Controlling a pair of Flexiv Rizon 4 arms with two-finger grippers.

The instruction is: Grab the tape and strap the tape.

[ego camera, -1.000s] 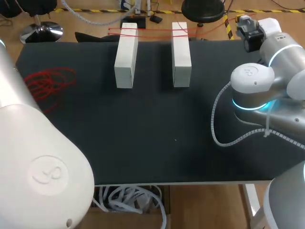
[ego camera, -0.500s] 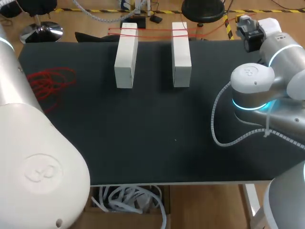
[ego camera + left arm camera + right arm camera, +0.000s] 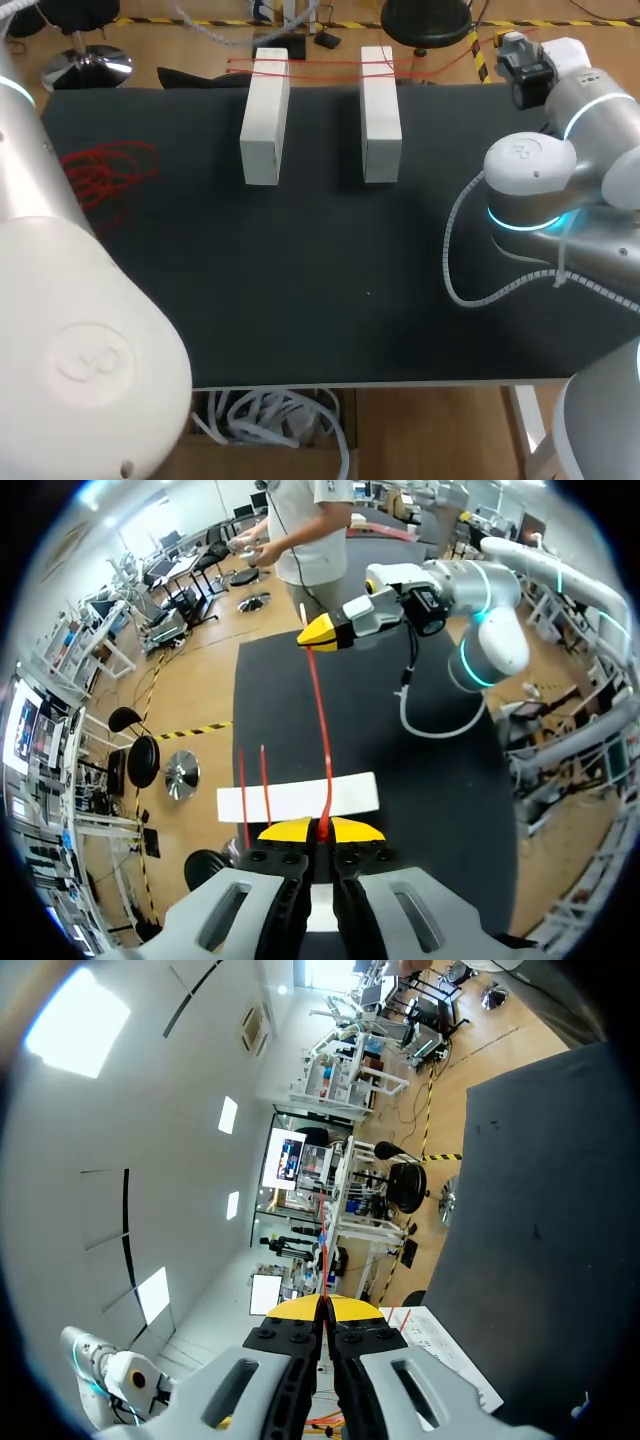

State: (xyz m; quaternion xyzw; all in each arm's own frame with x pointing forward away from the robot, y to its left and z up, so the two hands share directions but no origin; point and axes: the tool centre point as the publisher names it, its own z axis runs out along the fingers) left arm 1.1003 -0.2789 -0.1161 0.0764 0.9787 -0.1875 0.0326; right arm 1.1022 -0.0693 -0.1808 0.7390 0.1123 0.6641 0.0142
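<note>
The head camera looks down from behind on the black table [image 3: 300, 300]. Each wrist camera peers along its own fingers [image 3: 285, 832]; all share that table.

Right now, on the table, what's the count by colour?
White blocks: 2
Red tape: 2, a loose pile and strands across the blocks
Total: 4

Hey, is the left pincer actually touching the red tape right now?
Touching. In the left wrist view the left pincer has its yellow tips closed on the red tape, which emerges from between them and runs to the right pincer.
</note>
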